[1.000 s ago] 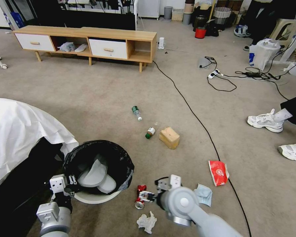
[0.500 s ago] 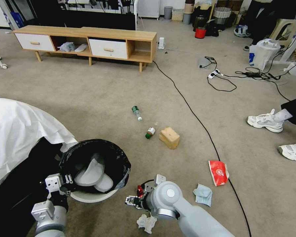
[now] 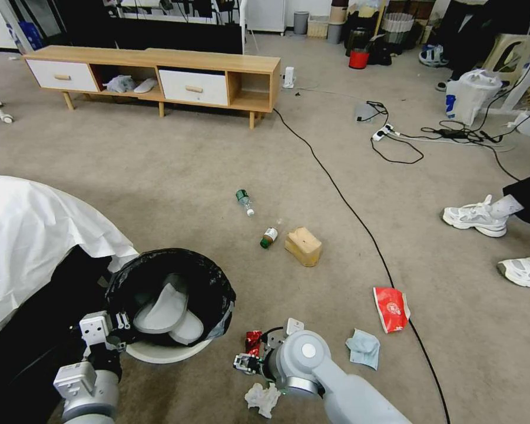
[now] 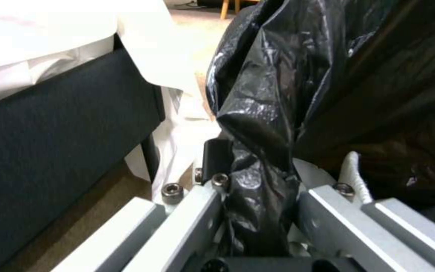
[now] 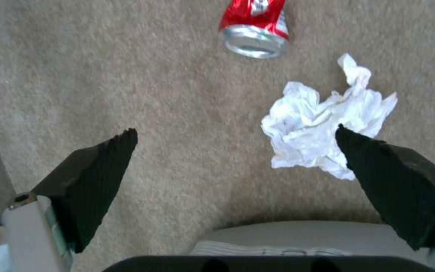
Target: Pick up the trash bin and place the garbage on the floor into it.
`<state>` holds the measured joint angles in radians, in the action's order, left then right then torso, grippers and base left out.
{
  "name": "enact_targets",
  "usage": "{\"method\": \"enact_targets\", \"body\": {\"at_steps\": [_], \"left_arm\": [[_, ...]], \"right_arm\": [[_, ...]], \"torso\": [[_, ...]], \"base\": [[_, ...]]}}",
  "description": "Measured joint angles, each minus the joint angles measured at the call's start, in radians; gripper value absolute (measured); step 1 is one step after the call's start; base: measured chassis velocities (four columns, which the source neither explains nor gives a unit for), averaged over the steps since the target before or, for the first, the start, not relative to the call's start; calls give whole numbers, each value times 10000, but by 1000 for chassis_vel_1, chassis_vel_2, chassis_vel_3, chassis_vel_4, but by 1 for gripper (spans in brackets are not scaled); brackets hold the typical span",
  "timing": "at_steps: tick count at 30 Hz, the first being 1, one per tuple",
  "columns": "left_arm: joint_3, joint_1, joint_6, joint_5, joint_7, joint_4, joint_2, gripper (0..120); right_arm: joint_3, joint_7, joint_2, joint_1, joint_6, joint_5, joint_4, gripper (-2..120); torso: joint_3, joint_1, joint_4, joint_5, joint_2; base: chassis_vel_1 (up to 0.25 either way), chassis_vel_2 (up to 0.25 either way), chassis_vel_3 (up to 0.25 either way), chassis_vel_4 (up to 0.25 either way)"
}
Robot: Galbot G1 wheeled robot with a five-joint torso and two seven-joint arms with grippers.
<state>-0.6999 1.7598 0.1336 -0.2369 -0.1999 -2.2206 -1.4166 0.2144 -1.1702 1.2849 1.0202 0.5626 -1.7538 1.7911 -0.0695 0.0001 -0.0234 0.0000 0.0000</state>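
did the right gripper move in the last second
Yes. The right gripper has shifted toward the trash bin and nearer the robot, off the still-lying crushed red can.

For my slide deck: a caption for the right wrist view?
Open right pincer above carpet, crumpled white tissue by one fingertip, crushed red can beyond.

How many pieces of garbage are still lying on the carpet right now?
7: crushed red can and white tissue by the right gripper; blue tissue; red packet; tan box; small bottle; clear bottle. The right arm may hide more.
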Motion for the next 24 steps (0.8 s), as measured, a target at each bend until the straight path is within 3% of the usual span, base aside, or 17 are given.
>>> {"method": "enact_targets", "body": {"at_steps": [17,24], "left_arm": [[120,-149,0,12,3,290,-12,1],[21,-194,119,-274,-62,195,279,1]], "right_arm": [[826,-1099,201,-1139,-439,-2027,-648,100],[1031,-1315,22,-1456,-604,-2606,-624,100]], "torso": [[0,0,0,-1,0],[0,0,0,-1,0]], "base": [[0,0,0,0],[0,0,0,0]]}}
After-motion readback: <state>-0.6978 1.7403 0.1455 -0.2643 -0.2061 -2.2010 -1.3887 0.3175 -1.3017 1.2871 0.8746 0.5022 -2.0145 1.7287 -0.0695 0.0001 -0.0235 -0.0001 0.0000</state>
